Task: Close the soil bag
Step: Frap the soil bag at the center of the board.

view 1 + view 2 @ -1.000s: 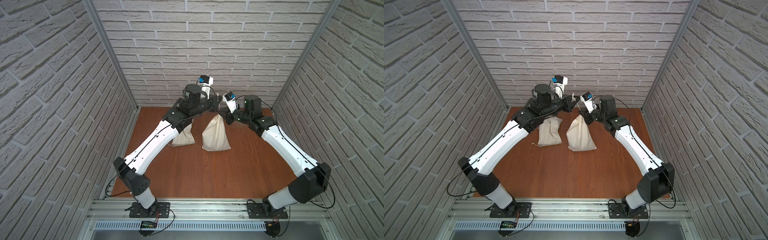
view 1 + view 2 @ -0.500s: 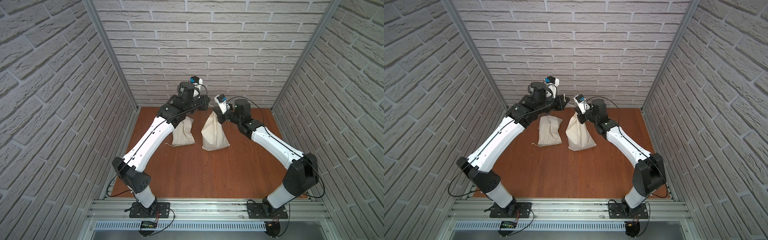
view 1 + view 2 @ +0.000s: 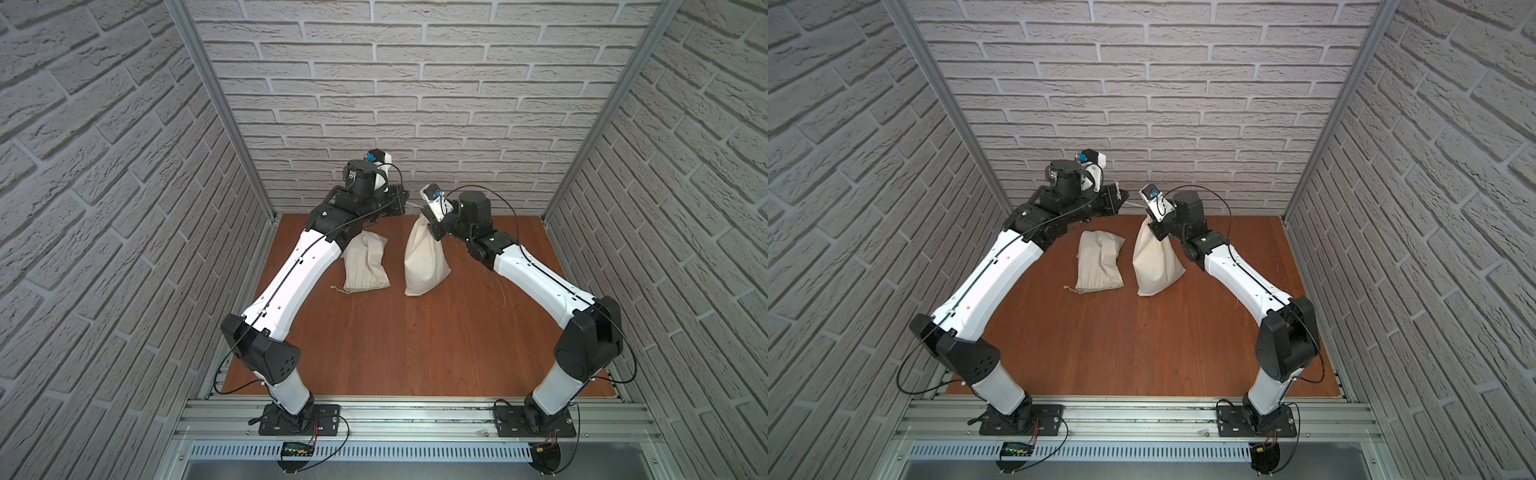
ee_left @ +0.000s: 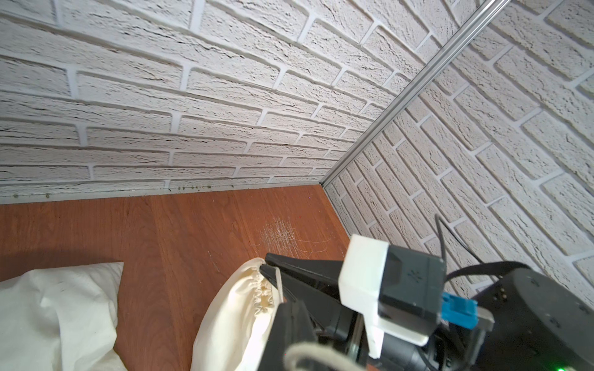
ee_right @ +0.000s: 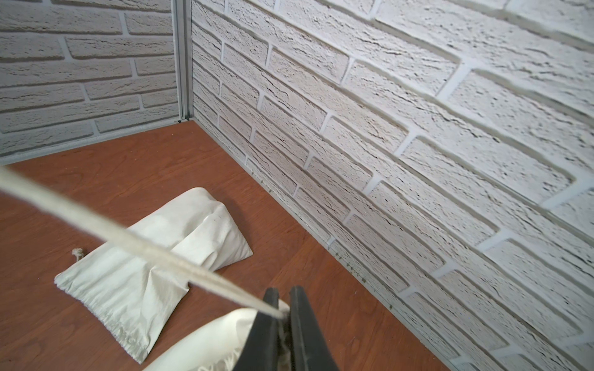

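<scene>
Top views overlook everything (high, frontal); wrist views sit close, wallward.

On the table (image 3: 415, 340), toward the back wall (image 3: 395, 124): 2 bags, apart. Flat bag (image 3: 365, 266) at left, upright soil bag (image 3: 424, 262) at right. Right gripper (image 5: 283, 298) at its neck; string (image 3: 1133, 204) stretched from there leftward to left gripper (image 3: 1120, 198).

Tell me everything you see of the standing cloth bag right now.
The standing bag is cream cloth, bulging at the base, upright on the wooden table. Its gathered neck is pinched by the right end effector. Its drawstring runs taut to the left end effector. It stands apart from the flat bag.
</scene>
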Controlling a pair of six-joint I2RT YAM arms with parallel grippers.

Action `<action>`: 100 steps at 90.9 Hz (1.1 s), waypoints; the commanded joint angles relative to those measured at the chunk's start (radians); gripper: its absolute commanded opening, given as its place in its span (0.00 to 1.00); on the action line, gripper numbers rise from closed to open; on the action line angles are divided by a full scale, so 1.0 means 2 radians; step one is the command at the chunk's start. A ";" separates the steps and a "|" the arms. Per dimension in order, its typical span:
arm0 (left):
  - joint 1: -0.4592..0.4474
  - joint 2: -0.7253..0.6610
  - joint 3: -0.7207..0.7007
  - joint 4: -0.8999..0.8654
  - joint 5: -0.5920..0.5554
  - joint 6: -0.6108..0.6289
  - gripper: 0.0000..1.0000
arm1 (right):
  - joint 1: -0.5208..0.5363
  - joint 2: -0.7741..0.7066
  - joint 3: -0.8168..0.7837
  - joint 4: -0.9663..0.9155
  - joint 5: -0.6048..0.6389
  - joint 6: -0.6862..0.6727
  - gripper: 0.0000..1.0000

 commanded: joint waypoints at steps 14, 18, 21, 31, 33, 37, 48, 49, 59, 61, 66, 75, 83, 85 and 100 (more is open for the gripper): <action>0.028 -0.202 0.027 0.171 0.000 -0.015 0.00 | -0.065 0.056 -0.006 -0.249 0.161 0.012 0.14; 0.028 -0.200 0.027 0.171 0.001 -0.016 0.00 | -0.064 0.056 -0.006 -0.248 0.158 0.015 0.14; 0.028 -0.199 0.025 0.171 0.002 -0.017 0.00 | -0.064 0.057 -0.007 -0.248 0.156 0.016 0.14; 0.027 -0.199 -0.002 0.182 0.011 -0.027 0.00 | -0.070 0.055 -0.010 -0.240 0.126 0.032 0.11; 0.028 -0.201 -0.010 0.184 0.012 -0.030 0.00 | -0.072 0.052 -0.010 -0.238 0.114 0.038 0.10; 0.027 -0.203 -0.032 0.193 0.015 -0.036 0.00 | -0.077 0.047 -0.010 -0.231 0.089 0.050 0.08; 0.021 -0.211 -0.110 0.225 0.020 -0.057 0.00 | -0.081 0.043 0.005 -0.227 0.043 0.061 0.04; 0.019 -0.211 -0.117 0.227 0.020 -0.057 0.00 | -0.081 0.044 0.007 -0.228 0.041 0.061 0.04; -0.004 -0.201 -0.173 0.245 0.015 -0.057 0.00 | -0.080 0.056 0.037 -0.242 -0.002 0.071 0.04; -0.009 -0.199 -0.183 0.249 0.014 -0.058 0.00 | -0.079 0.058 0.041 -0.242 -0.012 0.074 0.04; -0.019 -0.185 -0.198 0.257 0.013 -0.061 0.00 | -0.075 0.055 0.042 -0.241 -0.035 0.082 0.07; -0.027 -0.151 -0.196 0.265 0.019 -0.070 0.00 | -0.069 0.030 0.024 -0.217 -0.072 0.101 0.16; -0.031 -0.123 -0.174 0.263 0.025 -0.073 0.00 | -0.065 -0.008 -0.004 -0.191 -0.082 0.118 0.26; -0.032 -0.116 -0.166 0.260 0.026 -0.073 0.00 | -0.065 -0.020 -0.014 -0.186 -0.081 0.121 0.28; -0.046 -0.066 -0.114 0.250 0.041 -0.071 0.00 | -0.059 -0.103 -0.080 -0.151 -0.067 0.126 0.41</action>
